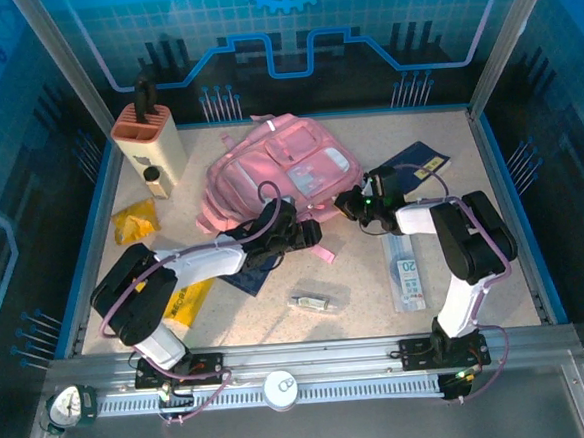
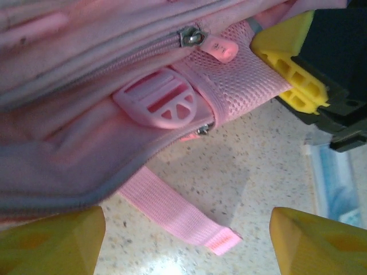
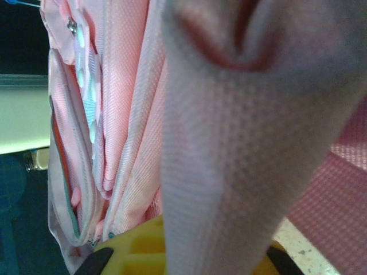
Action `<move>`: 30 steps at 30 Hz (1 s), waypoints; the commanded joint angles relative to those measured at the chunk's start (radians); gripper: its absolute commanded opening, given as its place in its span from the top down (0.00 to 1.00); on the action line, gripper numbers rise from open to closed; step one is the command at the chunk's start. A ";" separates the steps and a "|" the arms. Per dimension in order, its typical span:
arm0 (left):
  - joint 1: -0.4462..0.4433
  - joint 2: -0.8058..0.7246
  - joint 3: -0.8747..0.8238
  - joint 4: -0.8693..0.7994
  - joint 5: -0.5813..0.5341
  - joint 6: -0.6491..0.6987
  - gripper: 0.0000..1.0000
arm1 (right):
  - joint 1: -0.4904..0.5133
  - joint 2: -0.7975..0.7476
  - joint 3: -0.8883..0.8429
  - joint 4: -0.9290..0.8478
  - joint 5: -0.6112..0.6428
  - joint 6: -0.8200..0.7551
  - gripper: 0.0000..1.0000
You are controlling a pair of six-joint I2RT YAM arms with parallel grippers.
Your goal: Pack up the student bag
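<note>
The student bag point(image 1: 279, 170) is a large pink backpack lying flat at the back middle of the table. My left gripper point(image 1: 311, 234) is at its near edge, open. In the left wrist view the yellow fingers point(image 2: 51, 240) stand wide apart, with a loose pink strap point(image 2: 178, 212) flat on the table between them and a pink buckle point(image 2: 157, 103) above. My right gripper point(image 1: 353, 203) is at the bag's near right corner, shut on a fold of the bag's pink fabric point(image 3: 229, 172) that runs up from its jaws. One right finger point(image 2: 289, 63) presses against the bag's mesh.
A beige holder with a reddish-orange top point(image 1: 148, 144) stands at the back left, a yellow packet point(image 1: 135, 222) near it. A dark blue booklet point(image 1: 420, 160) lies right of the bag. A clear packet point(image 1: 408, 271) and a small wrapped item point(image 1: 313, 301) lie in front.
</note>
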 commanded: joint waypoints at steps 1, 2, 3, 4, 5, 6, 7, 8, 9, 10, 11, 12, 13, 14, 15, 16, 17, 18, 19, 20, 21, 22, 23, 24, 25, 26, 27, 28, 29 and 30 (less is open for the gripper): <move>0.008 0.034 0.048 -0.009 -0.059 0.170 0.29 | 0.007 -0.097 0.027 0.004 0.028 -0.045 0.97; 0.016 0.040 0.058 -0.009 -0.066 0.198 0.29 | 0.007 -0.120 0.029 -0.012 0.031 -0.054 0.98; 0.022 0.038 0.067 -0.008 -0.080 0.225 0.30 | 0.011 -0.145 0.029 -0.031 0.035 -0.064 0.99; 0.033 0.035 0.072 -0.004 -0.088 0.244 0.30 | 0.016 -0.167 0.030 -0.048 0.039 -0.075 1.00; 0.049 0.030 0.075 0.008 -0.088 0.263 0.30 | 0.023 -0.197 0.030 -0.071 0.046 -0.089 1.00; 0.072 0.024 0.077 0.017 -0.076 0.276 0.30 | 0.032 -0.228 0.027 -0.095 0.059 -0.102 1.00; 0.101 0.019 0.083 0.020 -0.057 0.282 0.30 | 0.041 -0.258 0.022 -0.114 0.074 -0.112 1.00; 0.130 0.015 0.086 0.025 -0.030 0.290 0.30 | 0.052 -0.292 0.014 -0.143 0.097 -0.121 1.00; 0.158 0.010 0.090 0.034 0.001 0.300 0.30 | 0.068 -0.320 0.004 -0.170 0.121 -0.125 1.00; 0.177 0.004 0.091 0.044 0.026 0.310 0.29 | 0.079 -0.339 -0.004 -0.181 0.133 -0.125 1.00; 0.198 -0.005 0.094 0.052 0.052 0.321 0.29 | 0.090 -0.357 -0.015 -0.188 0.143 -0.118 1.00; 0.211 -0.013 0.097 0.053 0.076 0.334 0.29 | 0.100 -0.370 -0.026 -0.188 0.153 -0.105 1.00; 0.218 -0.026 0.098 0.049 0.089 0.344 0.29 | 0.107 -0.380 -0.035 -0.183 0.161 -0.094 1.00; 0.220 -0.043 0.103 0.033 0.100 0.349 0.29 | 0.115 -0.390 -0.044 -0.179 0.176 -0.081 1.00; 0.218 -0.067 0.105 0.013 0.109 0.349 0.28 | 0.120 -0.396 -0.050 -0.176 0.186 -0.072 1.00; 0.217 -0.086 0.103 -0.001 0.120 0.341 0.29 | 0.121 -0.400 -0.052 -0.176 0.188 -0.063 1.00; 0.212 -0.115 0.092 -0.013 0.131 0.325 0.28 | 0.122 -0.406 -0.055 -0.178 0.198 -0.052 1.00; 0.205 -0.142 0.082 -0.024 0.138 0.316 0.28 | 0.122 -0.412 -0.058 -0.180 0.210 -0.039 1.00; 0.194 -0.165 0.074 -0.040 0.140 0.314 0.28 | 0.124 -0.419 -0.064 -0.175 0.222 -0.025 1.00; 0.177 -0.192 0.069 -0.066 0.125 0.312 0.29 | 0.127 -0.421 -0.064 -0.172 0.233 -0.014 1.00; 0.152 -0.215 0.060 -0.091 0.093 0.305 0.29 | 0.128 -0.425 -0.062 -0.177 0.241 -0.002 1.00; 0.128 -0.231 0.049 -0.095 0.074 0.305 0.29 | 0.129 -0.426 -0.054 -0.184 0.246 0.003 1.00; 0.102 -0.247 0.038 -0.094 0.065 0.312 0.30 | 0.129 -0.426 -0.044 -0.196 0.251 0.004 1.00; 0.071 -0.254 0.034 -0.105 0.046 0.311 0.31 | 0.128 -0.426 -0.036 -0.207 0.254 0.008 1.00; 0.047 -0.257 0.034 -0.116 0.026 0.308 0.32 | 0.130 -0.424 -0.029 -0.210 0.253 0.010 1.00; 0.023 -0.255 0.037 -0.125 0.006 0.308 0.33 | 0.132 -0.424 -0.025 -0.212 0.254 0.013 1.00; -0.002 -0.245 0.043 -0.134 -0.016 0.308 0.35 | 0.134 -0.424 -0.021 -0.219 0.255 0.018 1.00; -0.018 -0.236 0.052 -0.146 -0.038 0.304 0.36 | 0.135 -0.424 -0.017 -0.224 0.257 0.022 1.00; -0.040 -0.225 0.059 -0.154 -0.062 0.303 0.38 | 0.135 -0.425 -0.016 -0.227 0.259 0.024 1.00; -0.062 -0.211 0.065 -0.151 -0.079 0.307 0.39 | 0.136 -0.424 -0.016 -0.227 0.259 0.030 1.00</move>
